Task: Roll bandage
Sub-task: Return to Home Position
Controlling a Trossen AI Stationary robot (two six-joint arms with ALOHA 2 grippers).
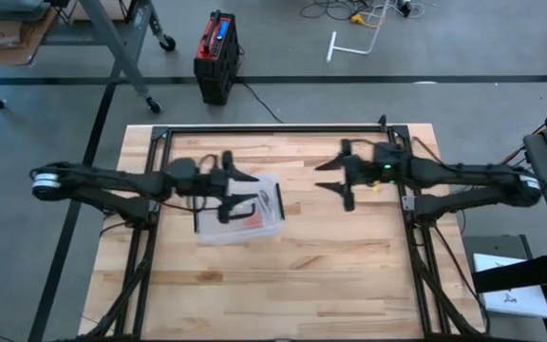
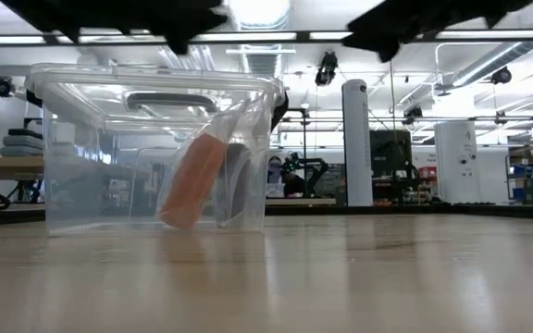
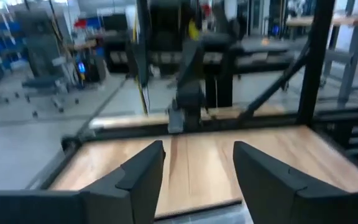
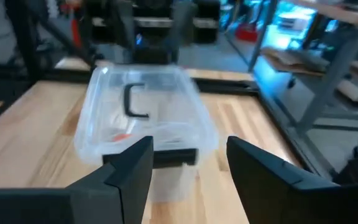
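A clear plastic box (image 1: pixel 240 217) with a lid and a dark lid handle (image 4: pixel 134 101) stands on the wooden table, left of centre. Inside it, an orange roll, the bandage (image 2: pixel 192 180), leans tilted beside a dark thing in a clear bag. My left gripper (image 1: pixel 250 190) hangs open above the box, pointing level toward the table's right edge, nothing between its fingers (image 3: pixel 143 171). My right gripper (image 1: pixel 323 177) hangs open right of the box and above the table, facing it, also with nothing between its fingers (image 4: pixel 132 163).
A black metal frame (image 1: pixel 273 130) runs round the table's far and side edges. Bare wood lies between the box and my right gripper and along the near half of the table (image 1: pixel 292 285). Beyond the table is grey floor with a red-and-black case (image 1: pixel 216 55).
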